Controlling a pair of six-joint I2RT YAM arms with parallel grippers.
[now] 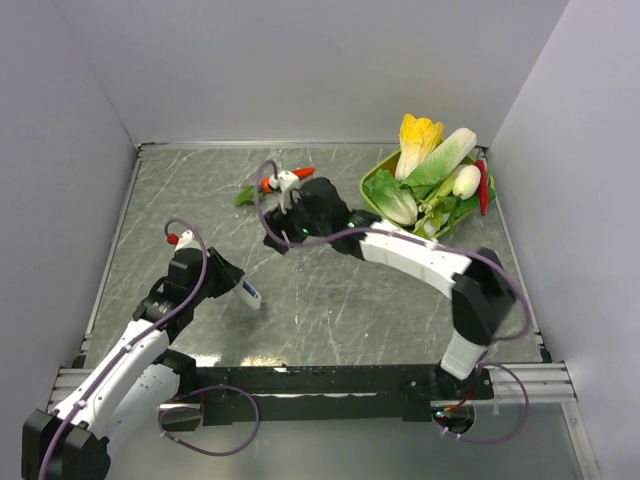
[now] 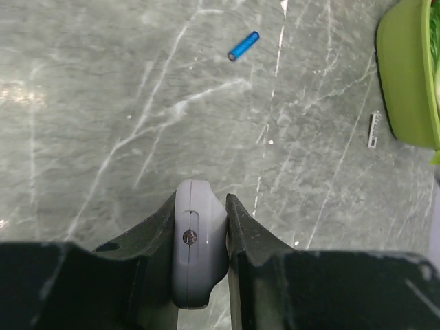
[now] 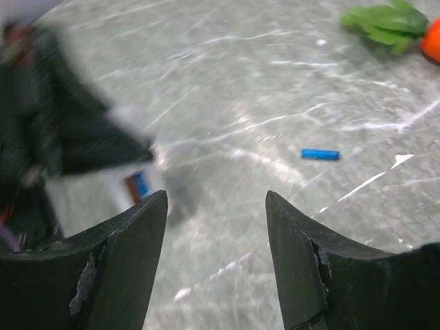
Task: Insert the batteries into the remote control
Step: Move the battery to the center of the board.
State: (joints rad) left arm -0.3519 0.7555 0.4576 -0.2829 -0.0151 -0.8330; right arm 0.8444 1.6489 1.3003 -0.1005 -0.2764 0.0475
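Remote control is sitting clamped in the left gripper at bottom centre of the left wrist frame, its long axis and rounded end pointing up-frame. A blue battery is lying level, right of centre, on the table, while the right gripper is hanging spread, holding nothing.

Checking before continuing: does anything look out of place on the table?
One battery lies loose on the table, apart from the remote control clamped in the left end effector. A small grey ridged strip lies beside the green tub; I cannot tell what it is.
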